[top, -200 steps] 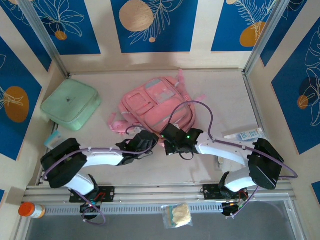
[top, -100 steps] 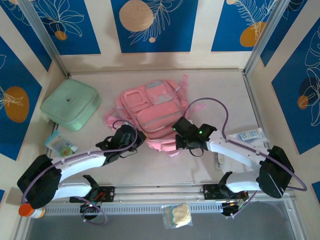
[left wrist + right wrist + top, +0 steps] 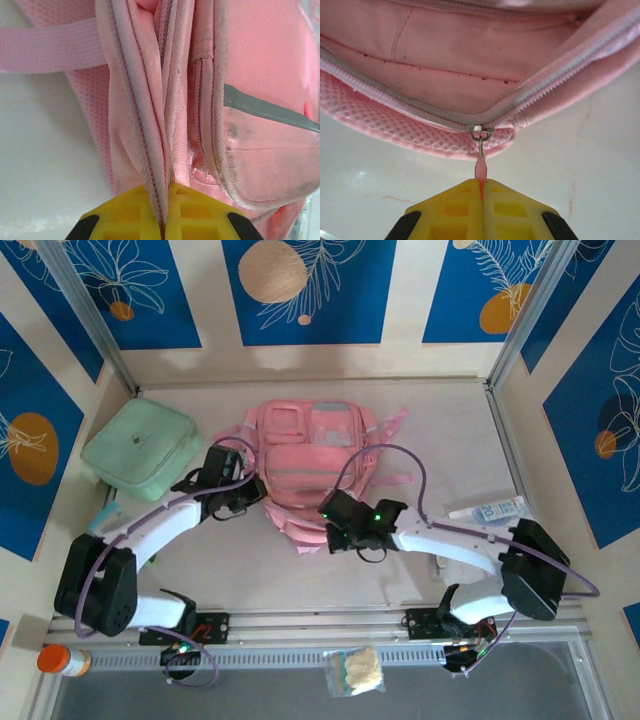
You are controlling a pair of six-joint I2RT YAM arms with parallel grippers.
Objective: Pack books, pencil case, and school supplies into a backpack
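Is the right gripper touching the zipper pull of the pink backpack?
Touching. The right wrist view shows the right gripper shut on the zipper pull of the backpack.

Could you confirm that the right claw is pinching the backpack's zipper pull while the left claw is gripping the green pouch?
Not quite. The left claw is pinching a fabric edge of the backpack, not the pouch, as the left wrist view shows. The right claw does pinch the zipper pull.

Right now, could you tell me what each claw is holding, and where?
The left claw pinches the backpack's side seam; right claw pinches its zipper pull.
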